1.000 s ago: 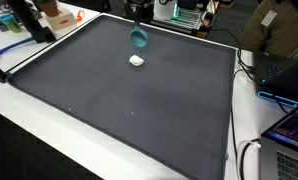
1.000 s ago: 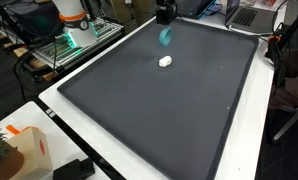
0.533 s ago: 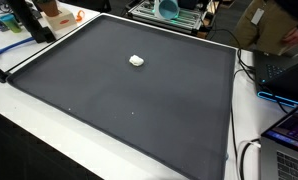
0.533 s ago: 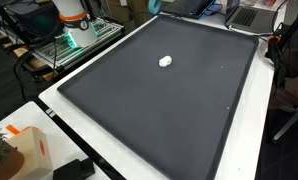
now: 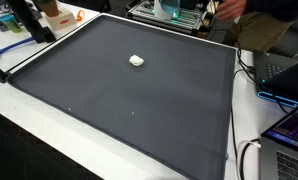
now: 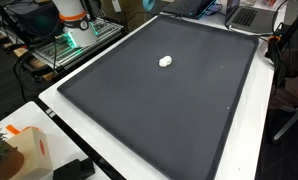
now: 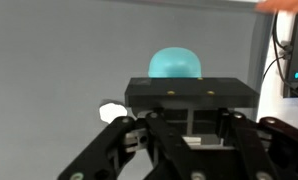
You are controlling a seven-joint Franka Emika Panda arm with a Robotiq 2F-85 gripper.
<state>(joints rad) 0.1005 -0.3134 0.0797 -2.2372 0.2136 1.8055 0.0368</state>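
**A:** Where do we have the teal ladle [image 5: 169, 8]?

**B:** At twelve o'clock in both exterior views, right at the top edge. It hangs in the air over the far rim of the dark mat [image 5: 139, 115], well apart from the desk [image 6: 89, 120]. In the wrist view it is a rounded teal shape just past the pincer [image 7: 192, 95].

**A:** And the pincer itself?

**B:** About half closed. Its own black block hides the tips, so we cannot see the contact. With the ladle's bowl sitting just past its end, we judge that it grips the ladle by its handle.

**A:** How do we expect the ladle to handle?

**B:** We take it for light, smooth plastic. It should be stiff enough to keep its shape but slick, so it could swing or slip in a narrow pinch. We think the handle is the place to take hold, one finger on either side.

**A:** Anything else near?

**B:** Only a white lump [image 5: 136, 61] lying on the mat, towards six o'clock from the ladle in the exterior views. In the wrist view [image 7: 111, 110] it lies at eight o'clock of the ladle, apart from it.
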